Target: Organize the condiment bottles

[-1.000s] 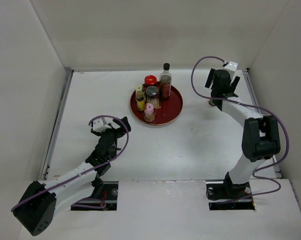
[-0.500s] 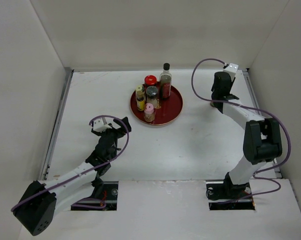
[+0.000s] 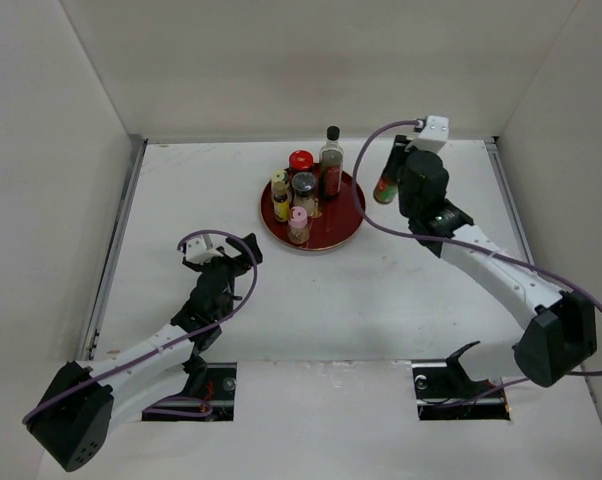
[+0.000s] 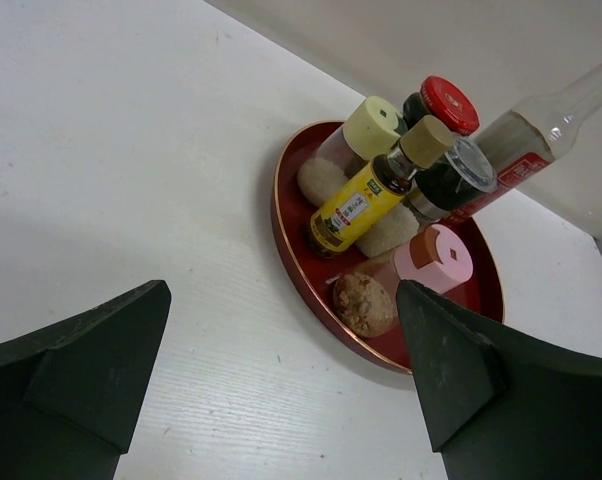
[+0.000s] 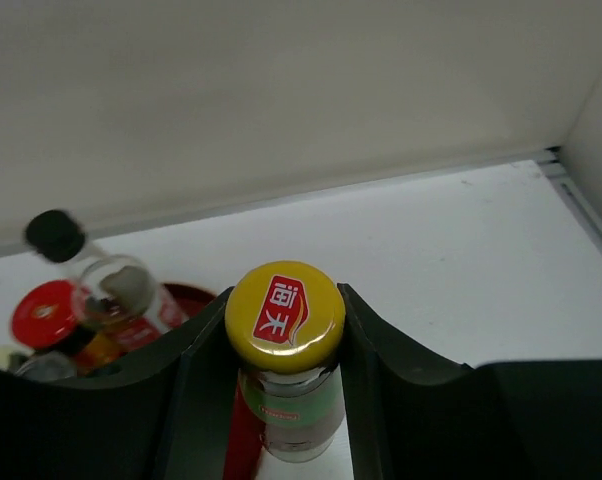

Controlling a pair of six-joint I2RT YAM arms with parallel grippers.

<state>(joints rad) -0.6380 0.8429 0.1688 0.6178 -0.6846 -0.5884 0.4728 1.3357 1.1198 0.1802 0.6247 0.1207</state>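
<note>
Change: the right claw point(image 3: 394, 179), spread open over the far right of the table point(image 3: 381, 300) a second ago, has closed and swung left with a yellow-capped bottle point(image 5: 284, 316). The left arm has not shifted.
Right claw: its jaws press on both sides of the yellow-capped bottle just under the cap. The bottle stands upright between them and shows a green label with red below it.
Bottle height: it seems to hang clear of the table, though no view shows the gap under it.
Left claw point(image 4: 282, 330): jaws wide apart with nothing between them, low over the near left of the table.
Red plate point(image 3: 343, 226): just left of the right claw, and ahead and to the right of the left claw, well apart from it.
On the plate, farthest from the left claw: the tall black-capped glass bottle point(image 4: 541, 125), with the red-capped jar point(image 4: 448, 104) and grey-lidded jar point(image 4: 468, 166) beside it.
On the plate, nearer the left claw: the pale-yellow-capped shaker point(image 4: 369, 124), the tan-capped bottle with a yellow label point(image 4: 366, 198) and the pink-capped shaker point(image 4: 433, 256). All are packed close together.
</note>
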